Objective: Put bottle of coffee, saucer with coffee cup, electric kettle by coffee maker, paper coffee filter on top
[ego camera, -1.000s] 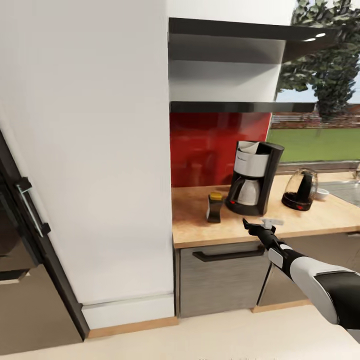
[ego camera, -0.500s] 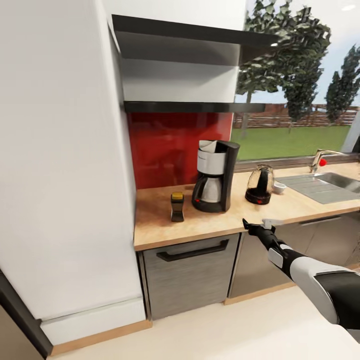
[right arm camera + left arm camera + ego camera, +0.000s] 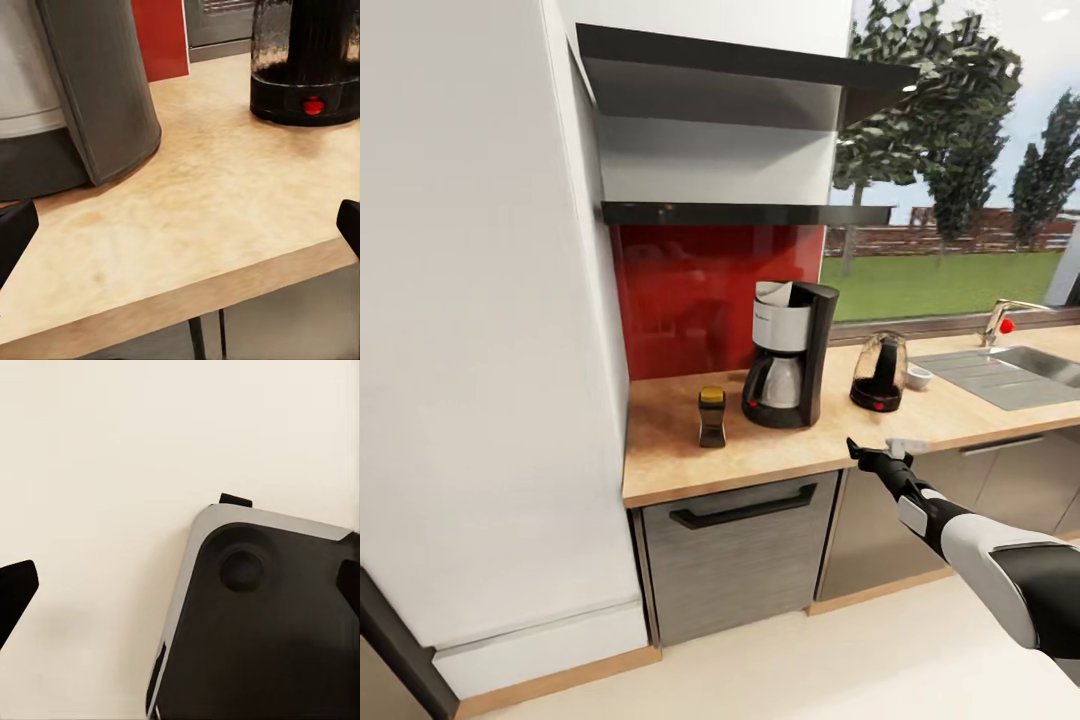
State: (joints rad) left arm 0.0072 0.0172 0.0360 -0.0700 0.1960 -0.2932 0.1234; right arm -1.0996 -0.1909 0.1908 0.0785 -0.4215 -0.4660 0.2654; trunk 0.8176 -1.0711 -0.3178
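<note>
**My count of what sits on the worktop**

I count one coffee maker [image 3: 790,352], one bottle of coffee [image 3: 711,416], one electric kettle [image 3: 880,372], one white cup [image 3: 919,377], one tap [image 3: 1000,318] and one sink [image 3: 1050,362]. Above hang two dark shelves [image 3: 740,213]. I see one black drawer handle [image 3: 743,505]

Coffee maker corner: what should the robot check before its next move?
1. Coffee maker stands on the kitchen countertop: ok.
2. Bottle of coffee on the counter beside the coffee maker: ok.
3. Electric kettle on the coffee maker's other side: ok.
4. Paper coffee filter on top: a white shape sits there, probably ok.
5. Coffee cup on a saucer: the cup is beside the kettle, saucer cannot tell.
6. Right gripper open, at the counter's front edge: ok.
</note>
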